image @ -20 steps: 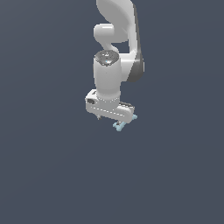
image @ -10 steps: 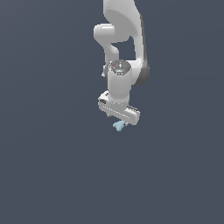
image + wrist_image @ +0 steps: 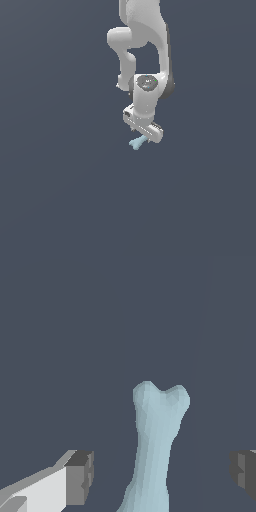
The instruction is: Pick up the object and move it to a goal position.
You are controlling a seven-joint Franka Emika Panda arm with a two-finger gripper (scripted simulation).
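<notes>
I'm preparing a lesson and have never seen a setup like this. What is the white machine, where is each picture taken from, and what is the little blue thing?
These are simulator renders, not photographs. The white jointed machine is a robot arm, and at its end sits a gripper with two fingers. One picture comes from a camera off the arm, looking at the whole scene; the other from a camera on the wrist, looking out between the dark finger pads. The small pale-blue bone-shaped piece lies between those fingers, which stand wide apart with a gap on each side, so nothing is held. The plain dark grey surface carries nothing else that can be seen.
</notes>
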